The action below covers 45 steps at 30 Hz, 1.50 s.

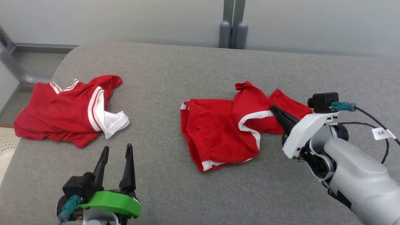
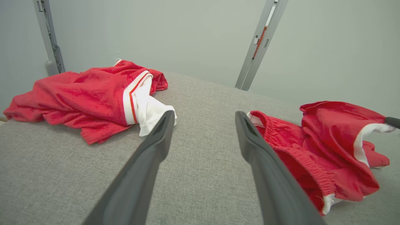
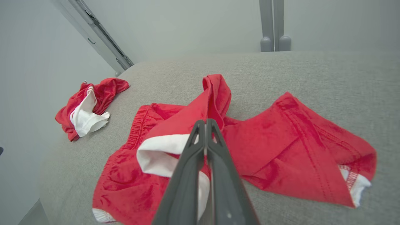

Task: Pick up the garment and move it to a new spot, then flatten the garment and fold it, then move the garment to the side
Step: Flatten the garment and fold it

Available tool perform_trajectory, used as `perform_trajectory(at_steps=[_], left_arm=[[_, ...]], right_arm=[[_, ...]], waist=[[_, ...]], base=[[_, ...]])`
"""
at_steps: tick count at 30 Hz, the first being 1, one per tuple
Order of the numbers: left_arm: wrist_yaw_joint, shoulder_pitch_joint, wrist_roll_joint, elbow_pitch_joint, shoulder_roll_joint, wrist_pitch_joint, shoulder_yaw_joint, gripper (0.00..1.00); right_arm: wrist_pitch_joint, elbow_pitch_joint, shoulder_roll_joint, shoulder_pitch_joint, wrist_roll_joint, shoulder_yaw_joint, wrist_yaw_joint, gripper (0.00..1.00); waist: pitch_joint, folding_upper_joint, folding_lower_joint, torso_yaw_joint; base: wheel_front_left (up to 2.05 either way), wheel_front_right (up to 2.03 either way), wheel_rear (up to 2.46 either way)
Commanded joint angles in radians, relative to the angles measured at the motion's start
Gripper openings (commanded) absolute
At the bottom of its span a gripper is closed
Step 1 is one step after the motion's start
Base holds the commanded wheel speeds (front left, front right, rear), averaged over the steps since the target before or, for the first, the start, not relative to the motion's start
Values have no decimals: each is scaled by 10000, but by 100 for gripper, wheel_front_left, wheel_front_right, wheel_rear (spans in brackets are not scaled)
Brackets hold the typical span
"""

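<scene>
As we look down from the head, the red shorts (image 1: 215,131) lie crumpled at the middle of the grey table (image 1: 175,72), waistband toward our left. Our right gripper (image 1: 272,108) reaches in from the right, its fingers clenched together with the tips on a white trim band, pinching a fold of the shorts. Our left gripper (image 1: 117,147) hangs at the lower left with its fingers spread wide and nothing between them, well apart from the shorts. A red shirt (image 1: 62,109) with white trim sits bunched near the table's left edge, beyond the left gripper. Two grey posts (image 1: 232,31) stand behind the far edge.

From the left wrist, we see the left gripper (image 2: 204,113) with both fingers parted over the table (image 2: 200,150); the shirt (image 2: 84,97) lies beyond the left finger and the shorts (image 2: 328,134) show to the right of the right one. At the right edge, the tip of the right gripper (image 2: 393,122) meets the white trim, where the cloth stands raised.

From the right wrist, the right gripper (image 3: 205,122) is closed tight, tips meeting at the white-edged fold of the shorts (image 3: 275,137), which spread to both sides of the fingers on the table (image 3: 312,72). The shirt (image 3: 106,89) lies well apart at the far left.
</scene>
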Motion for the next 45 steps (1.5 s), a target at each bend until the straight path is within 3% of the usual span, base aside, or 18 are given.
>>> perform_trajectory(at_steps=[1,7,14,20,26,27,28,29,34,45], left_arm=[[-46,113,108,-49,27,-33,32,100],[-69,77,142,-120,25,-31,77,100],[-102,-111,251,-137,26,-20,116,100],[-161,-175,238,-90,24,-22,137,100],[-175,-253,264,-8,25,-22,146,100],[-180,-250,243,10,23,-20,137,100],[-187,-253,250,27,23,-22,126,100],[-194,-260,263,41,24,-20,113,100],[-217,-206,325,28,75,-20,139,100],[-248,-38,482,-265,166,9,-124,100]], right_arm=[[38,-212,-204,306,143,-104,4,0],[168,-1016,-1198,1097,-49,-551,4,0],[342,-1439,-1814,2061,-427,-1249,4,0],[593,-1482,-1896,3003,-697,-1945,4,0],[753,-1127,-1587,3493,-1214,-2614,4,0],[782,-1033,-1499,3541,-1302,-2702,3,8],[861,-972,-1383,3584,-1347,-2755,3,74],[900,-930,-1276,3605,-1445,-2810,4,100],[771,-910,-1102,3636,-1886,-3316,3,100],[-625,-2032,-344,4048,-3649,-5249,4,100]], waist=[[-209,-1,0,-487],[-99,-1,0,-1200],[57,-1,0,-1621],[194,-1,0,-1729],[228,-1,0,-1815],[217,-1,0,-1821],[201,-1,0,-1823],[178,-1,0,-1821],[61,-1,0,-1827],[-135,-1,0,-1898]], base=[[0,0,0],[0,0,0],[0,0,0],[0,0,0],[0,0,0],[0,0,0],[0,0,0],[0,0,0],[0,0,0],[0,0,0]])
